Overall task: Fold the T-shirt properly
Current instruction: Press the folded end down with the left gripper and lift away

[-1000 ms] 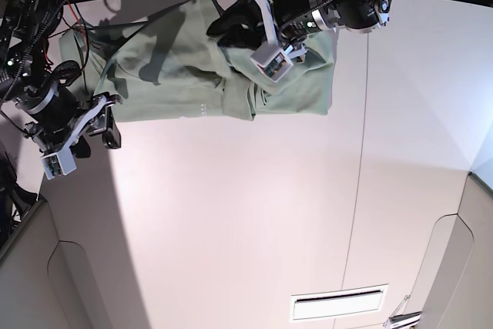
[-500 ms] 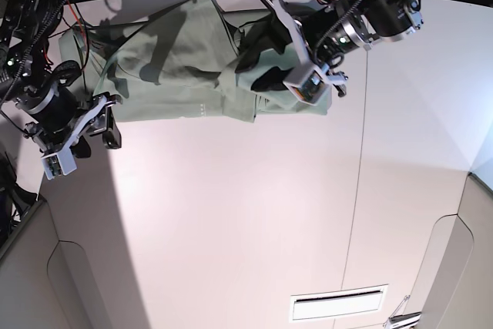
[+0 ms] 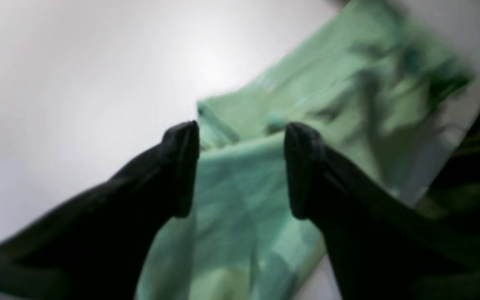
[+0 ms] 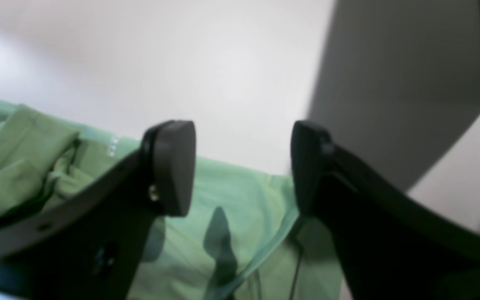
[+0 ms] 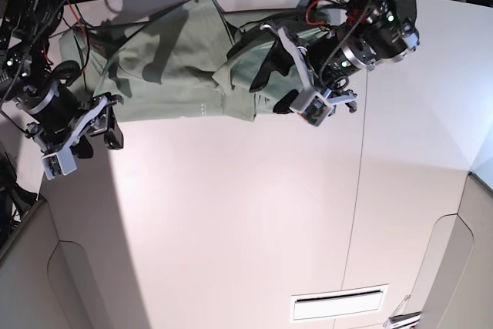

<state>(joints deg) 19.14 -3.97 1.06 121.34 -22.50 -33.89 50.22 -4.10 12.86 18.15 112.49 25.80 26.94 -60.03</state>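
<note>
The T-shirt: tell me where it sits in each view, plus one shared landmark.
Base: the T-shirt lies bunched at top centre.
Left wrist: it fills the centre and lower middle, behind the open left tool.
Right wrist: it crosses the lower left, under the open right tool.
Shared landmark: the white table.

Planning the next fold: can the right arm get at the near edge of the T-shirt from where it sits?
Probably yes. The right pincer is open and empty, right beside the T-shirt edge, with only bare table between them.
</note>
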